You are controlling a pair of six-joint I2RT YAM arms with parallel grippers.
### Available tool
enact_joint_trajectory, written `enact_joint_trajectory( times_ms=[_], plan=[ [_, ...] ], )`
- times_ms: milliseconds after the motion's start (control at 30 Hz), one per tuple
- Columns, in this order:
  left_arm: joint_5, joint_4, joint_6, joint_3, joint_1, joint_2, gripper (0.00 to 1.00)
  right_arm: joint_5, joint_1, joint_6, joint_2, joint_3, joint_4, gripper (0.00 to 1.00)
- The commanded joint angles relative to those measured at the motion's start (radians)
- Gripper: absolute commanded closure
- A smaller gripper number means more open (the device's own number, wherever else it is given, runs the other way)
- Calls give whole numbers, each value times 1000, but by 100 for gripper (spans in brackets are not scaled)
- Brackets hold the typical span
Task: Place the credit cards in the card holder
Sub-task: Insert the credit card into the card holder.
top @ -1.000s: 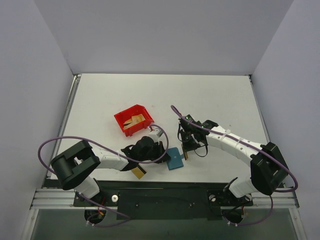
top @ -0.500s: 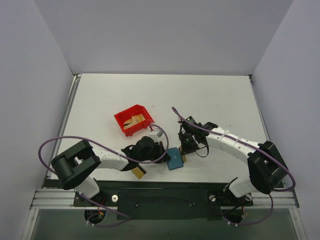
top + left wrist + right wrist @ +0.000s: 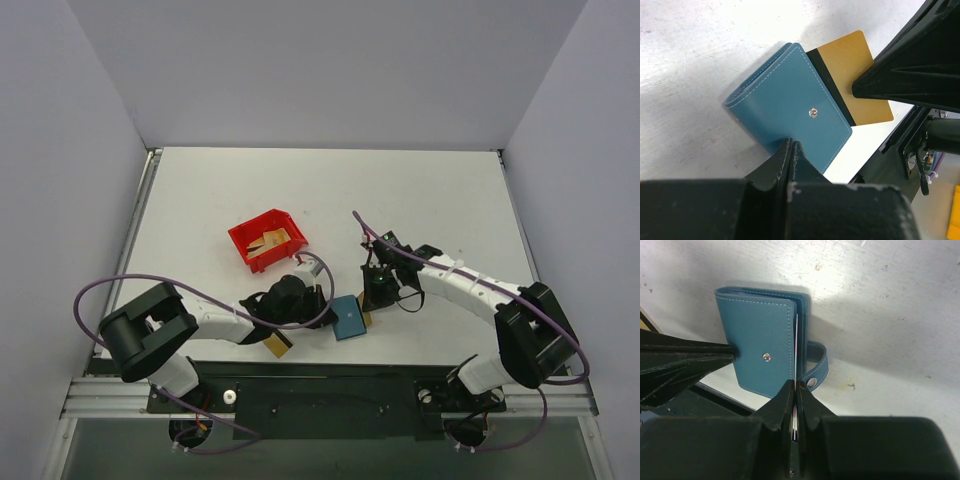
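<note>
Left arm (image 3: 220, 322) reaches rightward and right arm (image 3: 460, 285) leftward, both low with wrists pitched down, tips converging. Left gripper (image 3: 790, 146) is clenched, its tips against the near edge of the card holder (image 3: 790, 100) directly ahead; whether it pinches that edge is not determinable. Right gripper (image 3: 795, 386) is clamped on a credit card (image 3: 860, 65), edge-on between its fingers, far end meeting the holder's open side

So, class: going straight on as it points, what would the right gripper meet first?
Most likely the card holder: the right gripper, shut on a credit card, points at its open edge. Depth is hard to judge.
</note>
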Motion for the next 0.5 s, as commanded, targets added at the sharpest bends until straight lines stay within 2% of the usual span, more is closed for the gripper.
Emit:
enact_joint_trajectory(
  times_ms=[0, 467],
  plan=[
    [-38, -3, 5, -16, -2, -49, 100, -48, -18, -1, -54, -15, 1, 100],
    [-48, 11, -12, -65, -1, -61, 100, -143, -25, 8, -116, -20, 26, 100]
  ],
)
